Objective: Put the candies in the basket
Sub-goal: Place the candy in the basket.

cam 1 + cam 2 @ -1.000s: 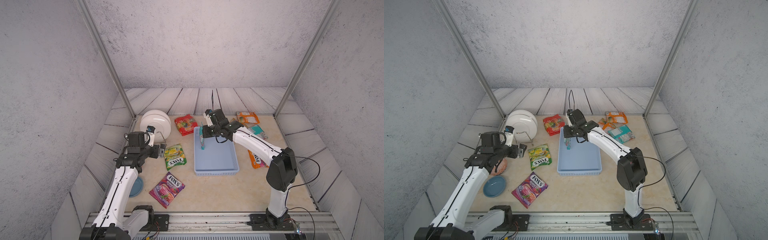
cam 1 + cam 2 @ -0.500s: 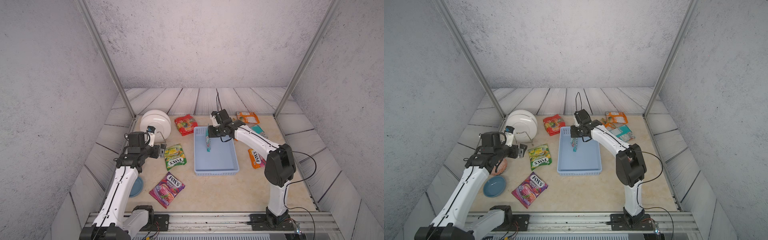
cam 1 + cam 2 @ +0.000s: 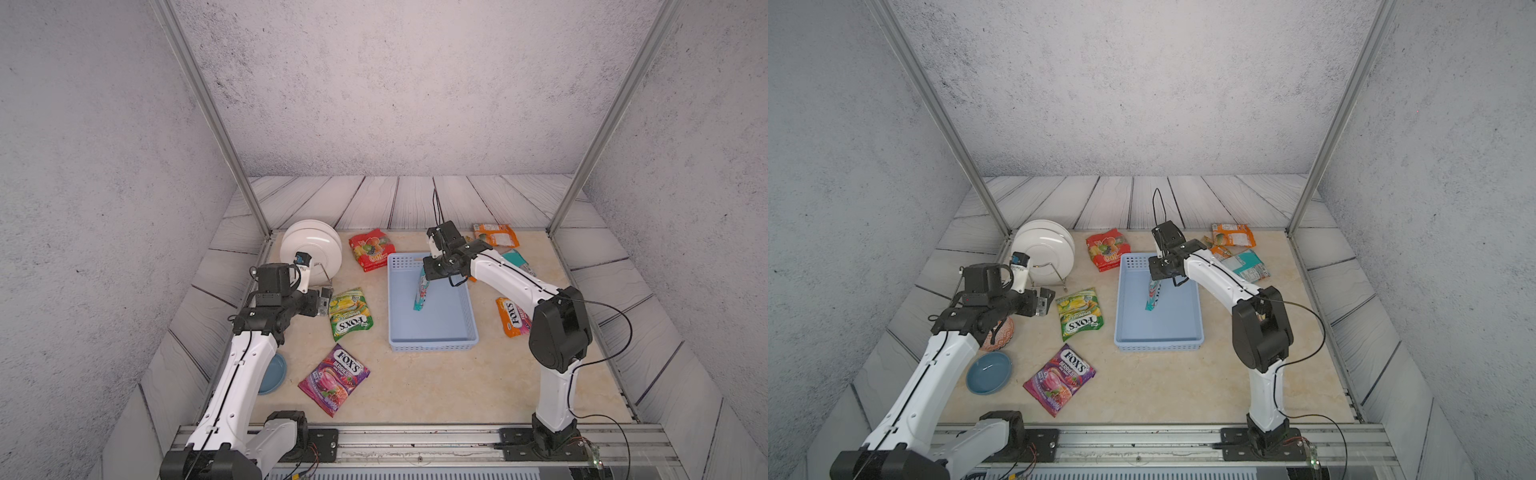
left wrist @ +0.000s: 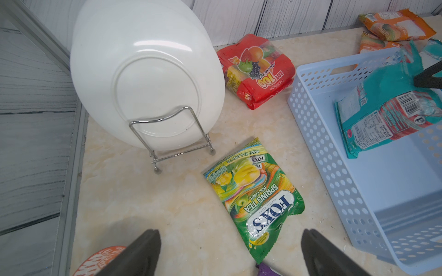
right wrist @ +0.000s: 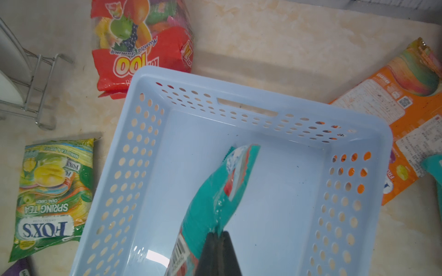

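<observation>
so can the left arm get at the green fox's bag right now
Probably yes. The left arm hangs, jaws open, right beside the green bag, which lies flat and uncovered, apart from the plate rack and the basket.

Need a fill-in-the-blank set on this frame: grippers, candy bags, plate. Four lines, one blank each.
1. The teal bag, pinched by the right gripper, hangs over the ____.
2. The left gripper is ____ and holds nothing.
3. The bag marked BERRIES is ____ in colour.
4. The plate in the wire rack is ____ in colour.

Missing words: basket; open; purple; white.
</observation>
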